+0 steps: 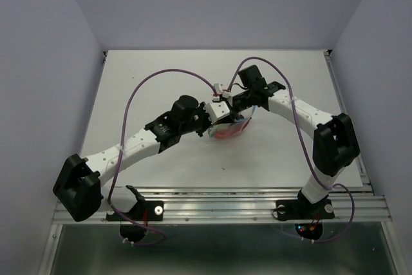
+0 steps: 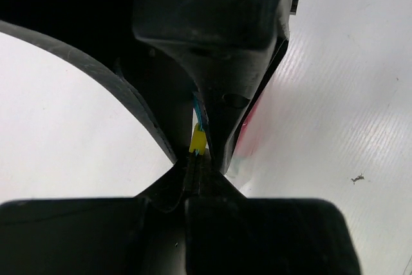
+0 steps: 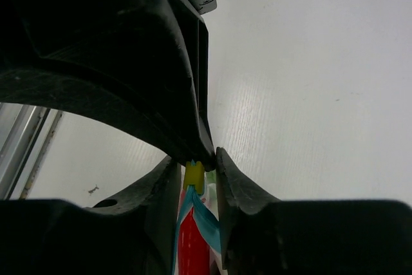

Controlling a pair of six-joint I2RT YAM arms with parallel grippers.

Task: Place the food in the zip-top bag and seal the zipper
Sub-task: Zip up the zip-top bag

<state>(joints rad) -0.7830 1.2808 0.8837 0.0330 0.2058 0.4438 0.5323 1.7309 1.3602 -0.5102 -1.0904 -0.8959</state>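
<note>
White tabletop [image 1: 148, 82] between pale lilac walls [image 1: 193, 4]. In the top view both arms meet at the middle of the frame. The left hand [image 1: 219, 115] and the right hand [image 1: 241, 109] are at the bag [image 1: 228, 132], which hangs above the table with some red inside. Purple cables [image 1: 135, 94] loop over the arms and do not seem to hinder.

Left wrist view: the hand is fully closed and pinches the blue zipper [image 2: 198, 113] at the yellow slider [image 2: 198, 140].

Right wrist view: the jaws stand narrow with the slider [image 3: 194, 175] between them. Whether they already press it I cannot tell. Below it shows the chili [image 3: 192, 249]. For a good seal, I think the right hand should grip the slider firmly and draw it straight along the strip while the left hand keeps the bag taut.
</note>
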